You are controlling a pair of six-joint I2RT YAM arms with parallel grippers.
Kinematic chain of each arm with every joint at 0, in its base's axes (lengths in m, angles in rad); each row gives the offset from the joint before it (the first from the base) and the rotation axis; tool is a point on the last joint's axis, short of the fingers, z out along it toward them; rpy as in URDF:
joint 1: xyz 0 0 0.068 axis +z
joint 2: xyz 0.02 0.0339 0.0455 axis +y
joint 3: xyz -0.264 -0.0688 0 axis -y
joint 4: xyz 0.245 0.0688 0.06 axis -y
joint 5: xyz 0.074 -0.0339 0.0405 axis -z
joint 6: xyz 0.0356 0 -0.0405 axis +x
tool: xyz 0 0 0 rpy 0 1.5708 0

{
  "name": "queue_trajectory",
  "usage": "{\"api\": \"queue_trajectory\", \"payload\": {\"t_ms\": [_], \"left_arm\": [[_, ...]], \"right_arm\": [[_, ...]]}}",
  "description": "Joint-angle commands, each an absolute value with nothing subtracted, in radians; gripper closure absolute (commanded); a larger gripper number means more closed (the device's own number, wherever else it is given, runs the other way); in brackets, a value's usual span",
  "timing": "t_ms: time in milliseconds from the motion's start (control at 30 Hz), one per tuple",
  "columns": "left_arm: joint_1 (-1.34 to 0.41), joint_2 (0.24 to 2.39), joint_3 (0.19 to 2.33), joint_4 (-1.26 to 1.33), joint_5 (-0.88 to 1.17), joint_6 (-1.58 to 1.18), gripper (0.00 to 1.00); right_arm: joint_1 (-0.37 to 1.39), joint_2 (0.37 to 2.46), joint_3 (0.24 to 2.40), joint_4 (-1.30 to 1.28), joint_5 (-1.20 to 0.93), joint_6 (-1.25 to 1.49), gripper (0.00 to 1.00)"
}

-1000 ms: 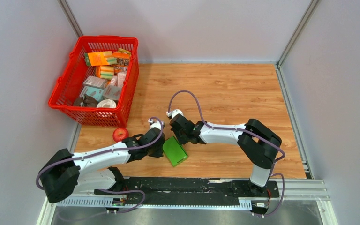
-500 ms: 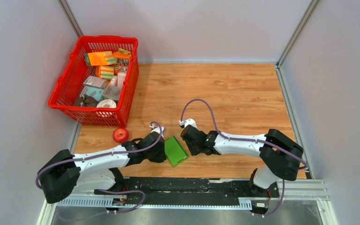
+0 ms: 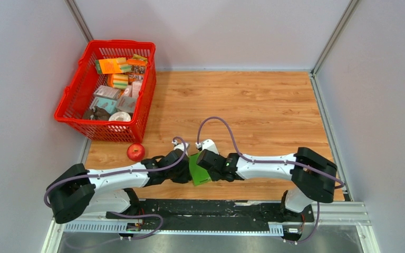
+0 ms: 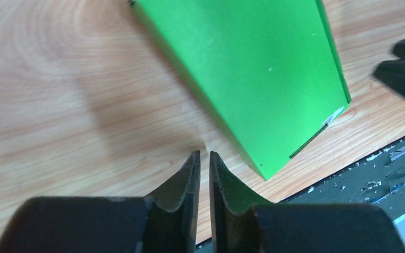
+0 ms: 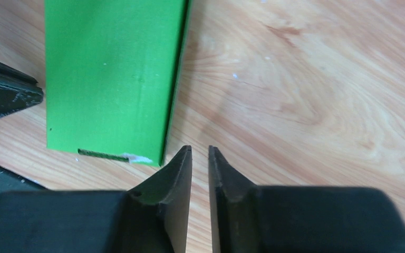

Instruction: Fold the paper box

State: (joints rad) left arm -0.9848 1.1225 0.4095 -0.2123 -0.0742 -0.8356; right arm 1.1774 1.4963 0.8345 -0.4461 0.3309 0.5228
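Near edge: both arms reach low over the bench (image 3: 274,100) and meet at the paper box (image 3: 199,169).

- **Box:** it lies flat on the wood just ahead of the black base rail (image 3: 227,206). It is bright green and looks like a closed rectangular shape. A slit and a white nick show at its near end.
- **Left tool (image 4: 200,154):** fingers a thin slit apart, nothing between. The tips sit just beside the box's long left edge (image 4: 248,68).
- **Right tool (image 5: 200,148):** same, a thin slit apart and empty. The tips are at the box's near right corner (image 5: 111,79).
- **Change over the last second:** the right arm swung in from behind the box to its right flank, and the left crept closer. The box is now lying between the two tools and turned a bit straighter.
- **Judgement:** they're lining up to square it or press the end flap. Folding looks mostly done.

Farther left is a red apple (image 3: 135,152), then a red basket (image 3: 121,43) of small packages, both untouched.
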Motion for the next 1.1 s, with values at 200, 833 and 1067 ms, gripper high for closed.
{"api": "queue_trajectory", "payload": {"t_ms": [200,833,1067], "left_arm": [[-0.876,0.804,0.359,-0.345,-0.026,-0.859,0.59],[-0.776,1.028,0.278,0.032,0.057,-0.957,0.50],[-0.772,1.049,0.238,0.054,0.040,-0.969,0.60]], "right_arm": [[0.977,1.307,0.700,-0.224,0.014,0.571,0.62],[0.865,1.462,0.673,0.047,-0.262,0.598,0.49],[0.838,1.493,0.657,0.089,-0.307,0.603,0.47]]}}
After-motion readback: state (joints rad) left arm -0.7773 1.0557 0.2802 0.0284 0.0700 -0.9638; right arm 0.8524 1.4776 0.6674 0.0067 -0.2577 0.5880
